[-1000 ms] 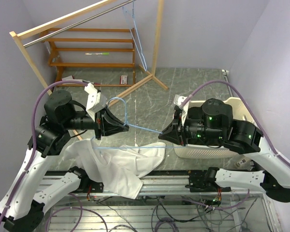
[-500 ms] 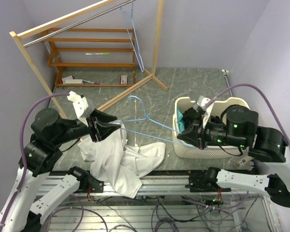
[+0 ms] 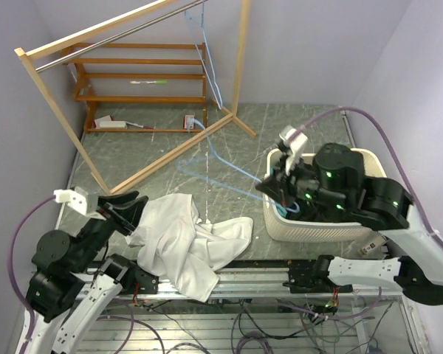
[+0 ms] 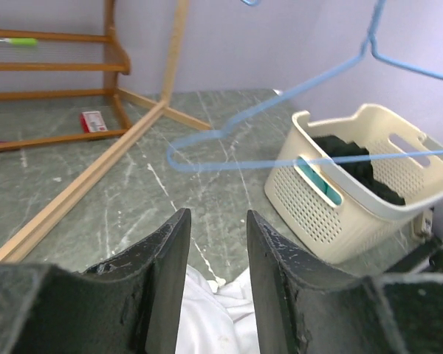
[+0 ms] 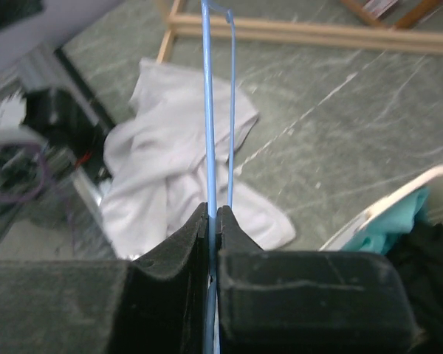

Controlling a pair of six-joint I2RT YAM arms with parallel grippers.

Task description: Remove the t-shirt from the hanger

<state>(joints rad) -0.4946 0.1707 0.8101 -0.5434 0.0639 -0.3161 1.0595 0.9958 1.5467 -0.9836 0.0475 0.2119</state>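
The white t-shirt lies crumpled on the table near the front edge, off the hanger. It also shows in the left wrist view and the right wrist view. The light blue wire hanger hangs bare in the air and looks blurred. My right gripper is shut on its wire, above the near-left rim of the basket. My left gripper stands open at the shirt's left edge with nothing between its fingers.
A cream laundry basket with dark and teal clothes stands at the right. A wooden clothes rack with a metal rail fills the back left, and another blue hanger hangs from the rail. Small items lie under its shelves.
The left gripper opened, let go of the shirt and drew back to the near left. The shirt dropped to the table. The right gripper still holds the bare hanger by the basket.
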